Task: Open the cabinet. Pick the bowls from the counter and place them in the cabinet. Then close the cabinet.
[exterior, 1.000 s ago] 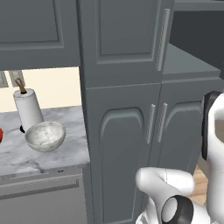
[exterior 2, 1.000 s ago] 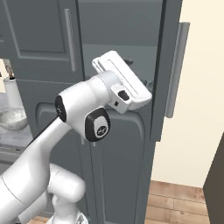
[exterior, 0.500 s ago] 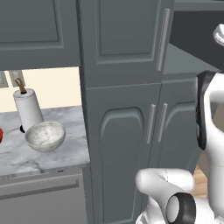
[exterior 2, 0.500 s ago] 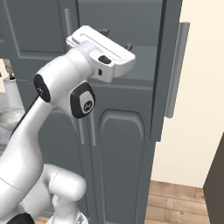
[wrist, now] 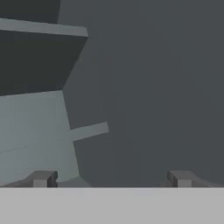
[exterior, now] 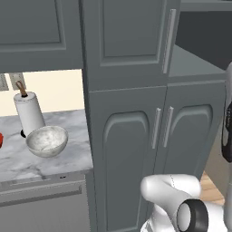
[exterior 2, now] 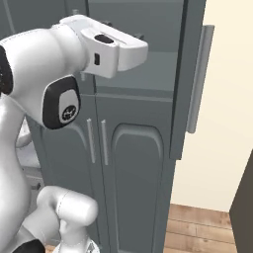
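Before the cabinet [exterior: 129,41] with one door swung open, the tool [wrist: 111,179] hangs empty, fingers spread wide.

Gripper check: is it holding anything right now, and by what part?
Nothing is held. The gripper is open and empty, facing into the cabinet.

arm raised higher, tool [wrist: 111,179] now level with the cabinet [exterior 2: 148,74] shelf opening, seemingly pointing inside

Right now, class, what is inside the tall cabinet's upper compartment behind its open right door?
Inside the cabinet, a bare grey shelf shows behind the open right door. The shut left door covers the rest.
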You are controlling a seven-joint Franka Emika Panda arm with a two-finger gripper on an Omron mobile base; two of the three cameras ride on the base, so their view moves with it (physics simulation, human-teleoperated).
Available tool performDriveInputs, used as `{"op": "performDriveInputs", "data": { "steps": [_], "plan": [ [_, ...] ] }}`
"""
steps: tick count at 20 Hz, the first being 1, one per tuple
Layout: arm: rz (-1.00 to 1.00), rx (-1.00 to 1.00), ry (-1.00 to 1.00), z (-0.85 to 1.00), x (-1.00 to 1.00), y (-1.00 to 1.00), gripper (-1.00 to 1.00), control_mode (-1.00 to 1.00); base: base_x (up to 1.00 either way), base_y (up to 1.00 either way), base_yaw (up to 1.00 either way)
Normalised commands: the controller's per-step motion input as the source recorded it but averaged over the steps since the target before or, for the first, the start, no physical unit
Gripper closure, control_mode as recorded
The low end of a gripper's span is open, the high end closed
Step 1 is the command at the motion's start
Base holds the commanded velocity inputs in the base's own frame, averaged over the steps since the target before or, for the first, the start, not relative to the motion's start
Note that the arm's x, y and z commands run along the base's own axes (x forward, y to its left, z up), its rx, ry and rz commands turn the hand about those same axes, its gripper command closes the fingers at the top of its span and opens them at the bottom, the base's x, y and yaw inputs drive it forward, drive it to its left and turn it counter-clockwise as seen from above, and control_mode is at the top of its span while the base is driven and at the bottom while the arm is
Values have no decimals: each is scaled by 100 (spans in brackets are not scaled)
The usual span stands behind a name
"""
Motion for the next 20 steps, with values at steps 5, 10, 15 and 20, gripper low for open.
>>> {"op": "performDriveInputs", "data": {
  "steps": [5, 10, 15, 20],
  "plan": [
    [4, 0, 19, -28, -58, 32, -100, -100, 0, 0, 0],
    [18, 0, 3, -34, -32, 84, -100, -100, 0, 0, 0],
    [18, 0, 1, -16, -7, 86, -100, -100, 0, 0, 0],
    [10, 1, 0, 0, 0, 68, -100, -100, 0, 0, 0]
  ]
}}
